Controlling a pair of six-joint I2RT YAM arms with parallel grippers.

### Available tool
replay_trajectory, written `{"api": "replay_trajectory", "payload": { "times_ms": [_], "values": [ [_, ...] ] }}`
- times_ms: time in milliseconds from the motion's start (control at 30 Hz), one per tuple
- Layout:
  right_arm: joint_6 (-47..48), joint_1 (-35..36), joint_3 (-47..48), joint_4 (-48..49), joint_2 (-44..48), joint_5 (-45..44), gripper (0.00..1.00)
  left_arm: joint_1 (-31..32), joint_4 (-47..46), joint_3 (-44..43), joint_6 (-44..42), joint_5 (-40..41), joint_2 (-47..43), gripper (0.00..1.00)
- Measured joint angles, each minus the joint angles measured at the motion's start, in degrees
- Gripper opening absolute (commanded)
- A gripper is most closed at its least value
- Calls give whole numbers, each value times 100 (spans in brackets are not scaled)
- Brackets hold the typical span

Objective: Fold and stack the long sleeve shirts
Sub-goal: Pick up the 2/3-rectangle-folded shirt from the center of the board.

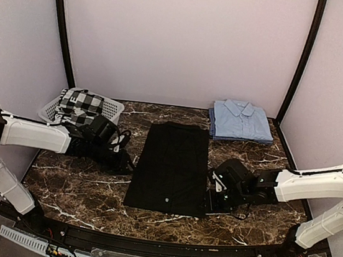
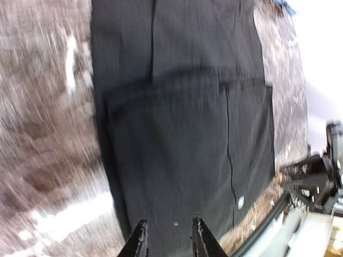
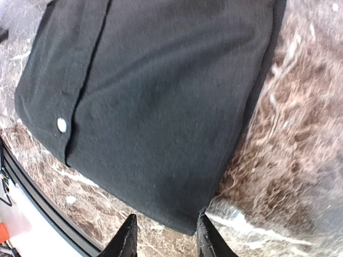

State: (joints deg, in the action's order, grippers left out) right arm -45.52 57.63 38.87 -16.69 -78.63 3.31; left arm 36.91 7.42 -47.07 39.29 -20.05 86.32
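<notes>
while the black shirt (image 1: 172, 166) lies flat, limp cloth likely best pinched at its near corners, left gripper (image 2: 169, 230) sits at its left edge, right gripper (image 3: 166, 225) over its near-right corner; both parted, empty. light blue shirt (image 1: 241, 120): folded, beyond far-right corner.

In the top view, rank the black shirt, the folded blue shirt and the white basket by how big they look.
1. black shirt, clearly largest.
2-3. white basket and blue shirt look about alike; the basket is partly hidden, so unranked.
</notes>
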Motion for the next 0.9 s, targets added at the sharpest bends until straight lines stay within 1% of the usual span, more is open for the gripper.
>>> {"api": "replay_trajectory", "payload": {
  "times_ms": [200, 400, 633, 800, 900],
  "values": [
    [-372, 205, -101, 17, -42, 81, 31, 424, -42, 750, 332, -439, -417, 27],
    [-601, 269, -249, 13, -177, 87, 31, 667, -293, 1259, 634, -728, -481, 27],
    [-756, 326, -361, 11, -186, 79, 31, 748, -435, 1438, 748, -776, -350, 24],
    [-837, 358, -372, 39, -184, 74, 31, 752, -361, 1506, 750, -704, -299, 24],
    [-868, 358, -372, 39, -177, 72, 31, 752, -197, 1508, 750, -623, -457, 25]
  ]
}}
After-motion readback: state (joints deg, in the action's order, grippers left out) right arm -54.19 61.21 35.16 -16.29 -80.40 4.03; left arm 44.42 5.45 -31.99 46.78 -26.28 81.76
